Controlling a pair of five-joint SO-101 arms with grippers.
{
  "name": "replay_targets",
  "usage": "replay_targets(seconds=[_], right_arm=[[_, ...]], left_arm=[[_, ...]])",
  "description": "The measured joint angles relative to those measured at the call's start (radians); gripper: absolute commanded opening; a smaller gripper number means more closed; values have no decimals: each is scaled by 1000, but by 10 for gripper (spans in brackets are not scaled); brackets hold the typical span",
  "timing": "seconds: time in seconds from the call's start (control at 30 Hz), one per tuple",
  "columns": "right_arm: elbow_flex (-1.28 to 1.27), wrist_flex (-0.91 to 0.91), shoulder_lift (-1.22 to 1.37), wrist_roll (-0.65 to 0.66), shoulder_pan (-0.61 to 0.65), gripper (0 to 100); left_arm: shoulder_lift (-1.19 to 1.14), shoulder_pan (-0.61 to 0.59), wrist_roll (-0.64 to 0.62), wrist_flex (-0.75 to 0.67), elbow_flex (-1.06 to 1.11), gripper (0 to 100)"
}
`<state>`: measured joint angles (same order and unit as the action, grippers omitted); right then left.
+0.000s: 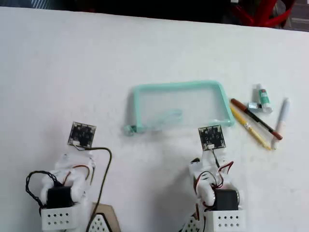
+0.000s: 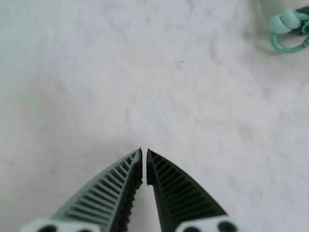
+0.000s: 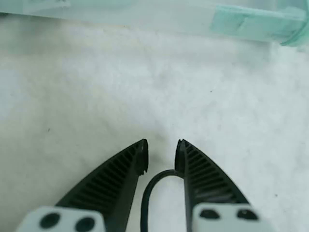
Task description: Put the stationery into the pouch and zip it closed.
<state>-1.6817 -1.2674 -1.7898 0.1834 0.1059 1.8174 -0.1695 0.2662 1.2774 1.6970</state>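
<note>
Two grippers empty: left gripper [image 2: 144, 153] closed, right gripper [image 3: 161, 145] ajar; thin pens [image 1: 256, 119] toward the table [image 1: 72, 63]'s right edge may roll if pinched off-centre

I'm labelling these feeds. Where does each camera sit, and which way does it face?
High view: fixed above the table, looking down on the pouch, pens, left arm and right arm.
Left wrist view: on the left arm's wrist, facing the tabletop past its shut jaws, toward the zip pull.
Right wrist view: on the right arm's wrist, facing the pouch's edge past its open jaws.
Shared: pouch, in high and right wrist views.
</note>
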Motion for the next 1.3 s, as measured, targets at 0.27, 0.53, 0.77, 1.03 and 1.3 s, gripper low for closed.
replay_targets(seconds=[0.27, 0.53, 0.77, 1.03, 1.3], right_arm=[[0, 0, 0, 0, 0, 106], [0, 0, 0, 0, 0, 106], [0, 0, 0, 0, 0, 106], [0, 0, 0, 0, 0, 106], [0, 0, 0, 0, 0, 106]], left_arm=[[0, 0, 0, 0, 0, 38], [0, 0, 0, 0, 0, 38], [0, 0, 0, 0, 0, 38], [0, 0, 0, 0, 0, 41], [0, 0, 0, -15, 0, 42]])
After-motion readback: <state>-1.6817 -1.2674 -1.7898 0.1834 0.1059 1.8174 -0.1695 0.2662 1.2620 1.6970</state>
